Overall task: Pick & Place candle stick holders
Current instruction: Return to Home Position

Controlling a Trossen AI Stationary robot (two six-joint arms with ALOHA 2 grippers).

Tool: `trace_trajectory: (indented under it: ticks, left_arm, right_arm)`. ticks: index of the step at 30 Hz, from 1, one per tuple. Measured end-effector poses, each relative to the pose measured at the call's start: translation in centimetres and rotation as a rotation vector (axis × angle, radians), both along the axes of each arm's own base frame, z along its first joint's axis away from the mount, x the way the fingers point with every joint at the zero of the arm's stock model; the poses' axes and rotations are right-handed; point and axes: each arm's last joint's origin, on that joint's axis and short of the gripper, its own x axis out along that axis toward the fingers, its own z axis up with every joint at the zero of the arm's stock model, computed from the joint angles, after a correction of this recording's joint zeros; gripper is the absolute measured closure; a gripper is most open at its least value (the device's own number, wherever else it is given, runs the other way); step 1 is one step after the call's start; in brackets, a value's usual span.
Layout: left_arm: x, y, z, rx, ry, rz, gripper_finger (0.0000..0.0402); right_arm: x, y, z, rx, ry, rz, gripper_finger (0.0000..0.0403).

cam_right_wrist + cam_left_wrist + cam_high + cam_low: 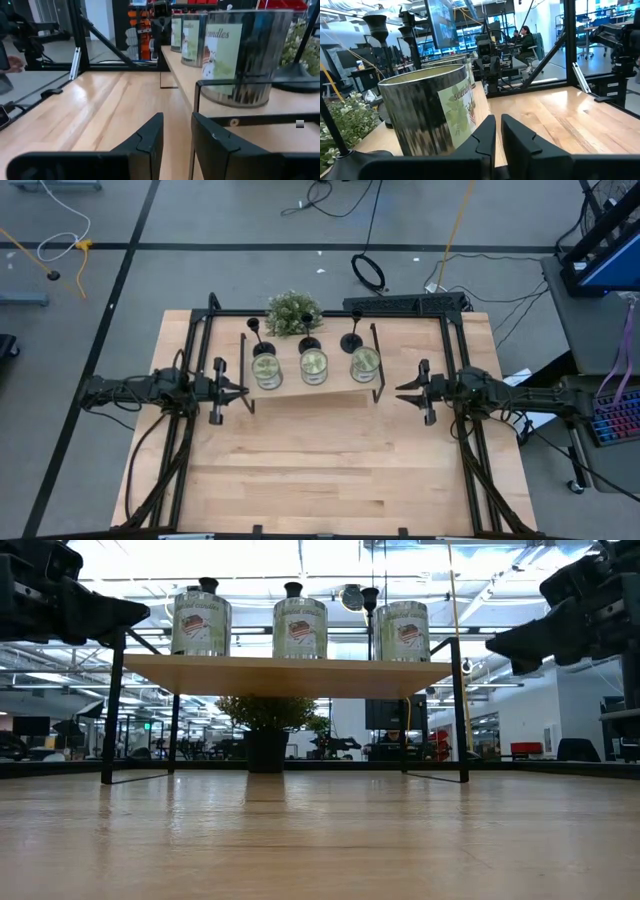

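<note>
Three candle stick holders [309, 343] stand in a row along the back edge of the raised wooden shelf [300, 388], one behind each of three silver tins [313, 365]. The holders are upright, each with its disc base on the board. In the low view only their small cup tops show above the tins, and what the cups hold cannot be told.

From above, each tin is open at the top and filled with pale greenish wax. They sit side by side across the shelf, near one another but not touching, with printed labels facing the front.

A bushy green plant [293, 310] in a dark pot [266, 750] stands on the counter [320, 470] just behind the shelf. At table height it shows beneath the board.

The left claw [243, 392] hangs in the air off the shelf's left end, pointing inward, its fingers a narrow gap apart and gripping nothing. The right claw [400, 392] mirrors it off the right end, fingers likewise a little apart and empty.
</note>
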Motion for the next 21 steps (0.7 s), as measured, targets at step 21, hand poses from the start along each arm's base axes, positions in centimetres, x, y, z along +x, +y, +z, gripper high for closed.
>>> trace_trajectory:
  ticks: [21]
  left_arm:
    - [-0.07,-0.01,0.59,0.001,-0.06,-0.003,0.0357]
  right_arm:
    - [-0.02,0.0,-0.52,-0.007,0.052,-0.001,0.0312]
